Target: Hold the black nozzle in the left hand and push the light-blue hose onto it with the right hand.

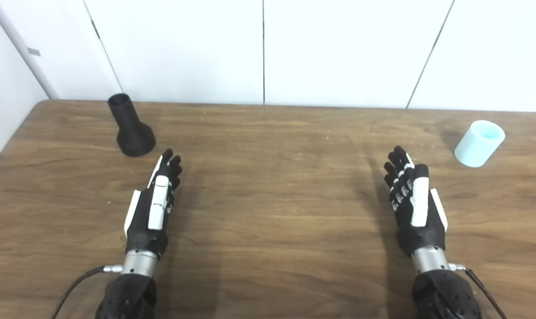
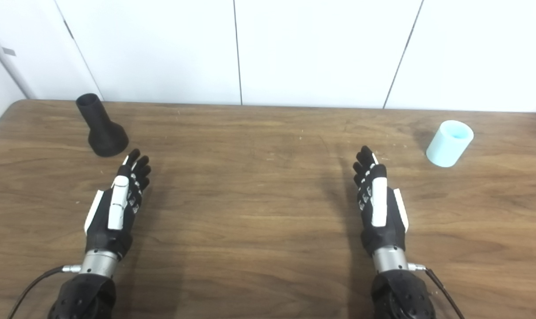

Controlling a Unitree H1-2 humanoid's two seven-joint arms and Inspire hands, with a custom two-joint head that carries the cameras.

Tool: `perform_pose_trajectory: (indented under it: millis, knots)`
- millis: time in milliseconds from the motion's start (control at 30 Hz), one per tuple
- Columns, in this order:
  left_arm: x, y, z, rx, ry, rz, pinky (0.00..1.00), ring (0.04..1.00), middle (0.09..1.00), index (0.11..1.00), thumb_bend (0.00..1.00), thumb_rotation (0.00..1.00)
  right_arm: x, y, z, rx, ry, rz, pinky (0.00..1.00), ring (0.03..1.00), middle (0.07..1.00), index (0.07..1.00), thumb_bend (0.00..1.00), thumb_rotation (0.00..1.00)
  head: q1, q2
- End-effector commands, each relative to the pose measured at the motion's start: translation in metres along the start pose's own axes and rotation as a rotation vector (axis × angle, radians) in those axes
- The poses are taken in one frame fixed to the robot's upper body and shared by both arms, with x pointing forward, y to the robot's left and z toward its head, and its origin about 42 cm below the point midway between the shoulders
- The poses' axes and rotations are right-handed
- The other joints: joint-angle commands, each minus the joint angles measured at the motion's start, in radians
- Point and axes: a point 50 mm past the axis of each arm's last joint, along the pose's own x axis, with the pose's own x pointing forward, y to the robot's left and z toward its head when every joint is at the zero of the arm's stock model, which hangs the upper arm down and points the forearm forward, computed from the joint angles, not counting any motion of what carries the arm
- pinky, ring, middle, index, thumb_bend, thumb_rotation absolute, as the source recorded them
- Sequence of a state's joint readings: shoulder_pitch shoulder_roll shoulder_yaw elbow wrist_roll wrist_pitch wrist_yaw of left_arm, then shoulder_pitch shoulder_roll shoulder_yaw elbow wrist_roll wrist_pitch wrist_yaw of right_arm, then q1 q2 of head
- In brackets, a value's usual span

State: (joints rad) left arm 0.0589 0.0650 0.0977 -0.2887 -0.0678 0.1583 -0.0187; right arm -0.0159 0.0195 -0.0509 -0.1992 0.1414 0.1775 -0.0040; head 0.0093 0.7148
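Nothing of the task had been carried out at this moment, judging by how the things lay. The black nozzle point(image 1: 130, 127) stood on its wide base at the far left of the wooden table point(image 1: 277, 212), narrow mouth up and leaning a little away, untouched. The light-blue hose point(image 1: 479, 143), a short stub of tube, stood on end at the far right, its open top showing, well apart from the nozzle with nearly the whole table width between them.

Both hands hung over the near part of the table, each empty. The left hand point(image 1: 155, 204) had its fingers stretched forward and slightly apart, holding nothing, its fingertips near the nozzle's base but not touching it. The right hand point(image 1: 412, 201) was likewise extended with fingers loose and gripping nothing, the hose lying beyond it and off to the right.

All steps seemed to remain: the left hand closing on the nozzle, the right taking up the hose, bringing the two together, and pushing the hose over the nozzle's narrow end.
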Motion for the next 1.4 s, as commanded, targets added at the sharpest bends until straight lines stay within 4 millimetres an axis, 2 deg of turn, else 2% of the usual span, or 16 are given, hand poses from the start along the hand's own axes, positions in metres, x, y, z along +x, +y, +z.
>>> perform_pose_trajectory:
  millis: [0,433,567,700,767,800,833,933,1033,1167,1367]
  knots:
    - [0.005,0.001,0.014,0.008,-0.069,-0.012,1.0,0.982,0.966,0.976,0.44,1.0,0.006,0.007,0.017,0.006,-0.083,0.021,1.0,0.98,0.968,0.97,0.51,1.0,0.0,0.001]
    - [0.005,-0.001,0.015,0.006,-0.067,-0.009,1.0,0.982,0.966,0.975,0.44,1.0,0.008,0.007,0.02,0.007,-0.086,0.027,1.0,0.985,0.967,0.97,0.5,1.0,0.019,-0.001]
    - [0.004,0.0,0.017,0.018,-0.071,-0.007,1.0,0.977,0.96,0.97,0.49,0.97,0.01,0.005,0.02,0.004,-0.087,0.03,1.0,0.985,0.967,0.97,0.5,1.0,0.05,-0.006]
    - [0.003,-0.002,0.025,0.055,-0.086,0.011,0.99,0.966,0.945,0.956,0.45,0.83,0.01,0.002,0.02,0.003,-0.089,0.034,1.0,0.985,0.967,0.969,0.5,1.0,0.112,-0.024]
    - [0.002,-0.003,0.03,0.099,-0.101,0.03,0.94,0.938,0.929,0.948,0.46,0.63,0.01,0.0,0.02,0.004,-0.089,0.036,1.0,0.988,0.972,0.97,0.51,1.0,0.13,-0.029]
    - [0.002,-0.001,0.032,0.159,-0.118,0.062,0.93,0.932,0.926,0.946,0.47,0.58,0.011,-0.001,0.019,0.005,-0.088,0.038,1.0,0.989,0.973,0.971,0.51,1.0,0.152,-0.036]
    - [0.003,0.001,0.034,0.2,-0.13,0.084,0.89,0.912,0.911,0.931,0.52,0.46,0.011,-0.002,0.019,0.005,-0.088,0.038,1.0,0.991,0.974,0.971,0.51,1.0,0.152,-0.036]
    - [0.006,0.01,0.041,0.296,-0.169,0.172,0.86,0.892,0.885,0.902,0.68,0.26,0.012,-0.009,0.017,0.003,-0.084,0.037,1.0,0.99,0.976,0.97,0.52,1.0,0.203,-0.055]
    - [0.011,0.019,0.048,0.298,-0.187,0.216,0.89,0.908,0.89,0.895,0.76,0.17,0.014,-0.014,0.014,0.005,-0.08,0.035,1.0,0.983,0.973,0.966,0.53,1.0,0.232,-0.07]
    - [0.018,0.036,0.062,0.308,-0.219,0.267,0.92,0.926,0.914,0.895,0.8,0.12,0.016,-0.019,0.008,0.014,-0.076,0.031,0.98,0.97,0.962,0.957,0.54,1.0,0.236,-0.076]
    - [0.025,0.052,0.085,0.353,-0.261,0.345,0.92,0.936,0.936,0.893,0.81,0.11,0.016,-0.022,0.006,0.016,-0.079,0.032,0.97,0.964,0.958,0.955,0.54,1.0,0.251,-0.092]
